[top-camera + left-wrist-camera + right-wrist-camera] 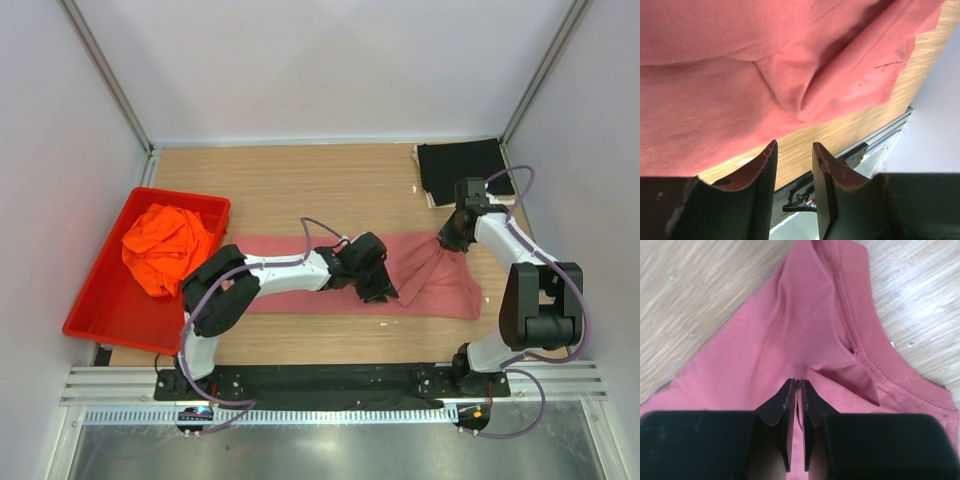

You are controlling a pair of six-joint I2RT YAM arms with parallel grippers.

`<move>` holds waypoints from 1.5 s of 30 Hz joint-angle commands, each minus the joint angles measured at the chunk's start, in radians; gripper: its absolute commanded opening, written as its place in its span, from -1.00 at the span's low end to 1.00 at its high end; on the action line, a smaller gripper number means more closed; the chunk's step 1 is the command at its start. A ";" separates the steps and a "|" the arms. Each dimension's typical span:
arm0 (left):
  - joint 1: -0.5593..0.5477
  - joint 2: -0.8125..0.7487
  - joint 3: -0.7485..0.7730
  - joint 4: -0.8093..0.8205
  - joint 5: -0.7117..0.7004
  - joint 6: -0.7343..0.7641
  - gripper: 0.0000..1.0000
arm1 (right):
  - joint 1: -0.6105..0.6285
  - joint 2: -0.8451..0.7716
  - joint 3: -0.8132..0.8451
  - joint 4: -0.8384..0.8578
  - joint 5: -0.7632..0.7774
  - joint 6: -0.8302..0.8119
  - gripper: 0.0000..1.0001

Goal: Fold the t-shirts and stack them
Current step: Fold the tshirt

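Note:
A dusty rose-red t-shirt (440,288) lies spread in a long band across the middle of the table. My left gripper (382,290) sits over its front edge near the centre. In the left wrist view that gripper (794,145) stands open with only bare wood between its fingers, and the shirt (715,75) lies just beyond the tips. My right gripper (447,243) is at the shirt's far right corner, where the cloth rises to a peak. There the gripper (798,381) is shut on a thin fold of the shirt (790,315) beside the collar seam. An orange t-shirt (165,245) is bunched up; a black t-shirt (462,168) lies folded at the back right.
The orange shirt sits in a red plastic tray (95,300) at the table's left edge. A metal rail (330,385) with the arm bases runs along the near edge. White walls close in the back and both sides.

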State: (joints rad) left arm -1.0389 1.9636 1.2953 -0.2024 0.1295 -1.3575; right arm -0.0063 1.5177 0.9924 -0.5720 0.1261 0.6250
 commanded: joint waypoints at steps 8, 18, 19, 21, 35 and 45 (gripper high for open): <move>0.037 -0.130 0.021 -0.135 -0.062 0.168 -0.21 | 0.006 -0.028 0.144 -0.055 -0.025 -0.042 -0.34; 0.267 -0.336 0.036 -0.365 -0.039 0.444 -0.03 | 0.161 -0.407 -0.237 -0.026 -0.177 0.145 0.23; 0.280 -0.350 0.036 -0.385 -0.031 0.455 -0.02 | 0.176 -0.428 -0.264 -0.003 -0.168 0.160 0.25; 0.302 -0.362 0.029 -0.393 -0.012 0.472 0.00 | 0.190 -0.476 -0.330 0.015 -0.152 0.185 0.27; 0.326 -0.361 -0.021 -0.393 0.012 0.523 0.01 | 0.218 -0.562 -0.492 0.139 -0.175 0.263 0.35; 0.330 -0.356 -0.017 -0.387 0.016 0.520 0.01 | 0.250 -0.534 -0.548 0.244 -0.166 0.289 0.34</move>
State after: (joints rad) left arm -0.7174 1.6119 1.2716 -0.5964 0.1291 -0.8551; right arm 0.2325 0.9775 0.4461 -0.4046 -0.0475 0.8940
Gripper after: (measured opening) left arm 0.503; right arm 0.672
